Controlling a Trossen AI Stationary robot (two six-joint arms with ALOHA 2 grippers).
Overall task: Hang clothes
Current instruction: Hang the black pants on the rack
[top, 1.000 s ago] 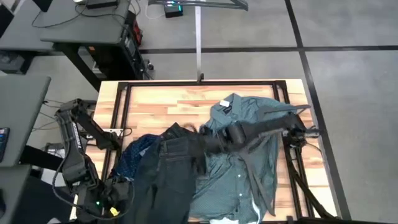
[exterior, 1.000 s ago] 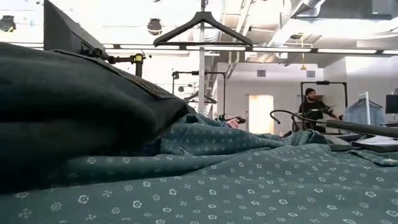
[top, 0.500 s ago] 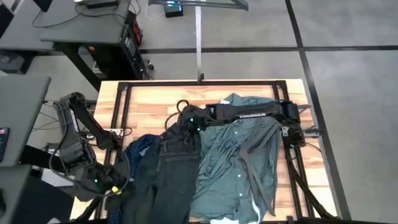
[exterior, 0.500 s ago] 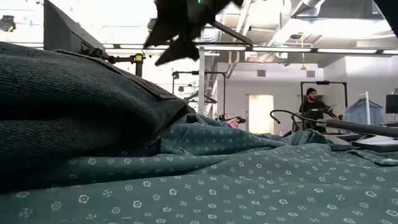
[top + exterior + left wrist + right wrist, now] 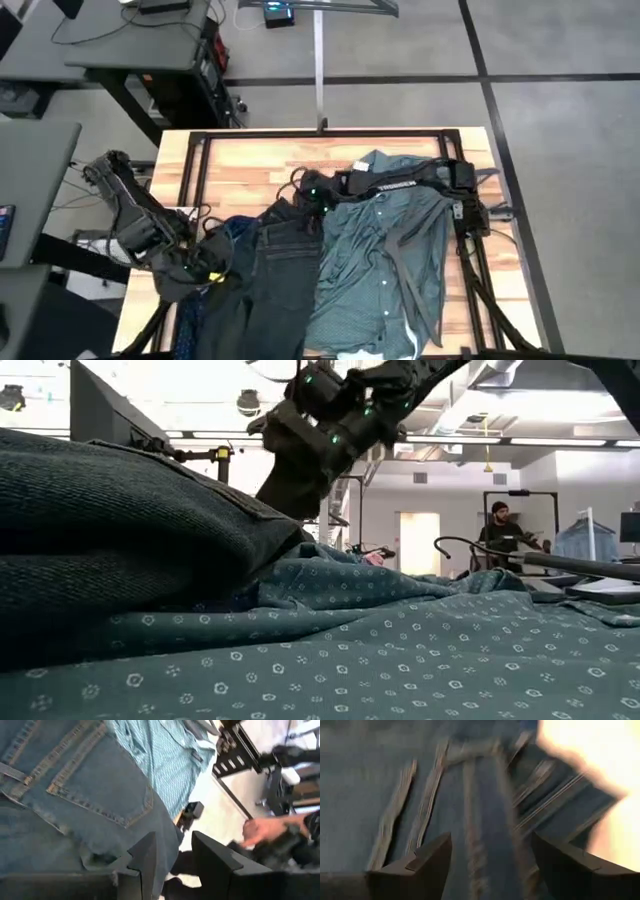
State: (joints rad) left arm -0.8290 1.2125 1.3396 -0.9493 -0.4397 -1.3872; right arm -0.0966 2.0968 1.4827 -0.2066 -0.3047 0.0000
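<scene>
The dark charcoal jeans [image 5: 270,290] lie lengthwise on the table, overlapping the teal-green shirt [image 5: 385,250], which is spread out to their right. The navy dotted shirt [image 5: 225,238] is bunched at their left. My right gripper [image 5: 303,190] hovers open just above the jeans' waist end [image 5: 480,795], also seen in the low view [image 5: 300,480]. My left gripper [image 5: 205,265] is open over the navy shirt, beside the jeans' left edge. Its wrist view looks across the jeans' back pocket [image 5: 95,790] toward the teal shirt [image 5: 160,755].
A black rack frame [image 5: 320,134] lies along the table's far and side edges, with a pole [image 5: 319,60] rising behind it. Bare wood [image 5: 250,165] shows at the far left. A person [image 5: 497,530] stands far back in the room.
My right gripper has swung from over the clothes' middle toward the table's far edge, then come down to the jeans' waist. My left gripper has moved from the near left corner toward the navy shirt and the jeans. The clothes have stayed where they were.
</scene>
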